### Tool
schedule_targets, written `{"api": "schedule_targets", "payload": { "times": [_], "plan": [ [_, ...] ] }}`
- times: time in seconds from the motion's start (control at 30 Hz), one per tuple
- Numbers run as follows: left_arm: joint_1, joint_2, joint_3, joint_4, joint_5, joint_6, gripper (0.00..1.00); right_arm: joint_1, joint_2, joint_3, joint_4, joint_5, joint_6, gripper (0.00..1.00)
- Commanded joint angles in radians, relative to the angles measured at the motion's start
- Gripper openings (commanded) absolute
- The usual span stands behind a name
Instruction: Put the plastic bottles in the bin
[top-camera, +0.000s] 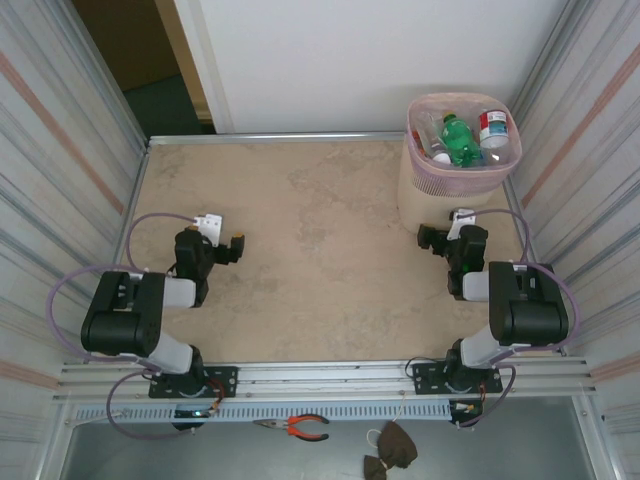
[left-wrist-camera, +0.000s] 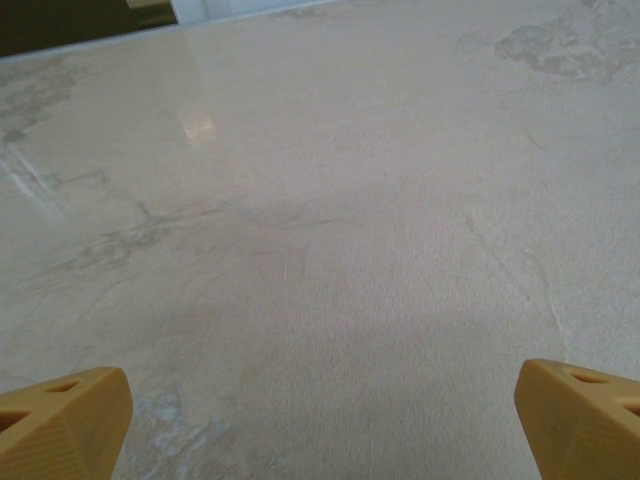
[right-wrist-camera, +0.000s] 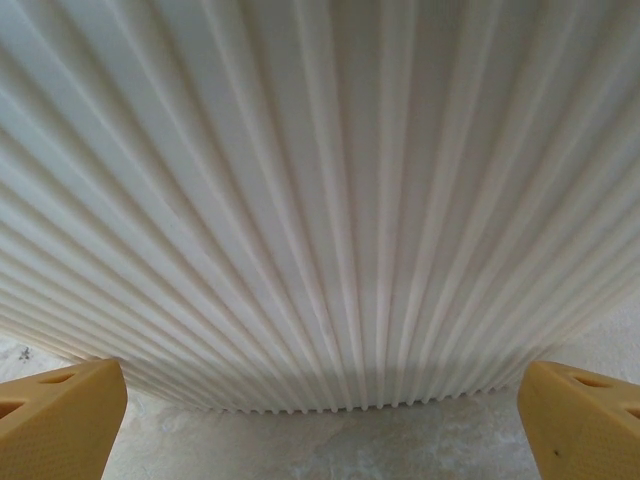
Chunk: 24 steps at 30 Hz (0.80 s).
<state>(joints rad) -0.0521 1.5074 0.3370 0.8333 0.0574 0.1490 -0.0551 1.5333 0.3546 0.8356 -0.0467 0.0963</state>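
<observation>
The plastic bottles (top-camera: 461, 140) lie heaped inside the bin (top-camera: 432, 200), which stands at the upper right of the overhead view. A green bottle sits in the middle with clear ones around it, and one with a red label is at the right.

Your left pincer (left-wrist-camera: 320, 425) is released and holds nothing. It hangs low over bare tabletop (top-camera: 320, 220) at the left middle of that view. Your right pincer (right-wrist-camera: 320, 425) is also spread wide and empty, with its tips close to the bin's ribbed lower wall.

From this, the sorting looks finished, so the step in hand is a clean withdrawal. Draw the right arm straight back toward the lower edge of the frame before you lift or swing it. Otherwise a fingertip may catch the wall and shove or tip the bin, which is probably light. The spot behind the bin is hidden, so check there for a stray bottle.
</observation>
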Motion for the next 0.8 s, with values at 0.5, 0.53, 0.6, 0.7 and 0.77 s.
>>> {"api": "schedule_targets", "payload": {
  "times": [0.5, 0.53, 0.6, 0.7, 0.77],
  "plan": [
    [0.035, 0.004, 0.076, -0.048, 0.015, -0.063, 0.99, 0.009, 0.01, 0.047, -0.026, 0.009, -0.02, 0.99],
    [0.034, 0.004, 0.076, -0.048, 0.014, -0.063, 0.99, 0.009, 0.01, 0.047, -0.025, 0.009, -0.018, 0.99],
    [0.034, 0.004, 0.076, -0.047, 0.014, -0.063, 0.99, 0.009, 0.011, 0.049, -0.026, 0.01, -0.019, 0.99],
    [0.034, 0.004, 0.076, -0.046, 0.014, -0.063, 0.99, 0.008, 0.016, 0.055, -0.031, 0.011, -0.02, 0.99],
    [0.034, 0.004, 0.076, -0.046, 0.015, -0.063, 0.99, 0.006, 0.014, 0.054, -0.032, 0.006, -0.018, 0.99]
  ]
}}
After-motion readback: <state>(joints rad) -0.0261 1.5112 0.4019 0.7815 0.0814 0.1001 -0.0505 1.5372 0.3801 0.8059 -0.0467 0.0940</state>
